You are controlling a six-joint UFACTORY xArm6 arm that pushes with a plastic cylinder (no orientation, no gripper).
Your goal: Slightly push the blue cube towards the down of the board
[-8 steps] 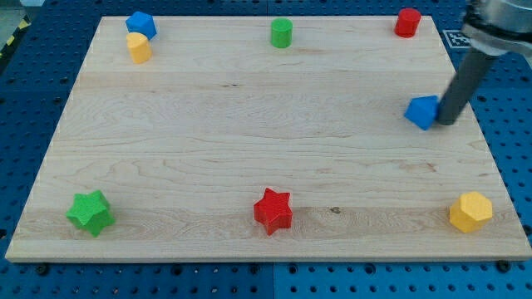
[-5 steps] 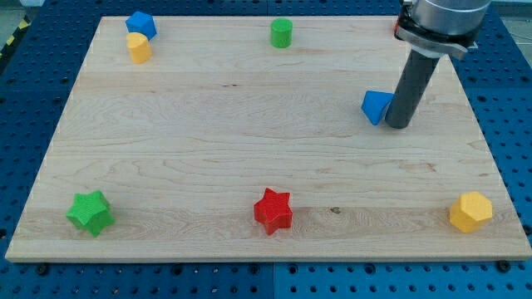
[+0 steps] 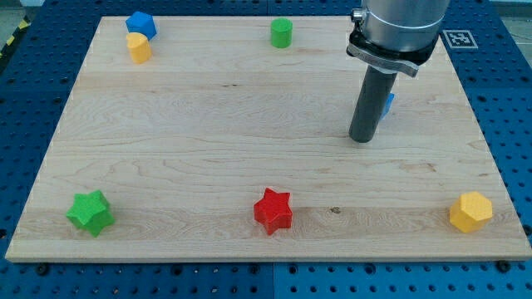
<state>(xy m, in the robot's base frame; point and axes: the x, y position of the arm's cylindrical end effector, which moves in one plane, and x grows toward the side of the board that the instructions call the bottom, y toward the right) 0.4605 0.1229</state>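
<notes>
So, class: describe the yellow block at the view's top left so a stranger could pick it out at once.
Start at the wooden board's top-left corner in the view. Two blocks touch there: the yellow cylinder sits just below the blue block. The only other yellow block is angular, at bottom right.

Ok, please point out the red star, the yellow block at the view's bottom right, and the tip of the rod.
red star (image 3: 273, 210), camera view, centre of its top face
yellow block (image 3: 470, 211), camera view, middle of its front
my tip (image 3: 361, 138), camera view, the rod's very end on the board
</notes>
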